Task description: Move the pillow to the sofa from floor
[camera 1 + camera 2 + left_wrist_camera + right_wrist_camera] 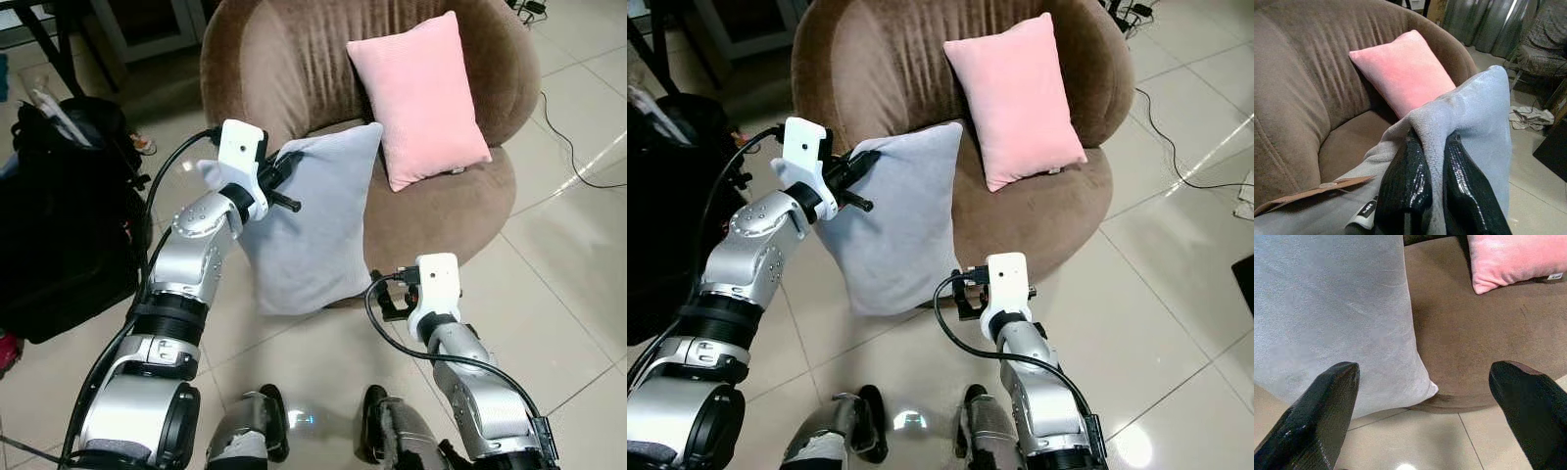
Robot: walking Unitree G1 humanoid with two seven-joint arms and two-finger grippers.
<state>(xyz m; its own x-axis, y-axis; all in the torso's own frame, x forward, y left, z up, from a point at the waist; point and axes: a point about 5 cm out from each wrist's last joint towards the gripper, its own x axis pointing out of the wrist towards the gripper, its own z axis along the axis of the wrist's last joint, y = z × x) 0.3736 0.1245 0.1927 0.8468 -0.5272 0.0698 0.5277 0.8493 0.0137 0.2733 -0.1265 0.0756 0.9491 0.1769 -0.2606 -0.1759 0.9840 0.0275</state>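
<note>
Grey pillow [313, 220] held up w/ its top edge pinched by left gripper [1437, 191].
Hangs vs front of brown sofa [284, 59], beside pink pillow [421, 98]; right gripper [1425, 406] spread wide, low nr seat edge.

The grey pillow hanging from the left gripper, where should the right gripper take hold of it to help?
Grip the grey pillow at its lower right corner, coming from the robot's right, level with the seat edge. The left gripper pinches its top edge, so it hangs against the brown sofa front; the right gripper, jaws wide, already faces that free corner.
</note>
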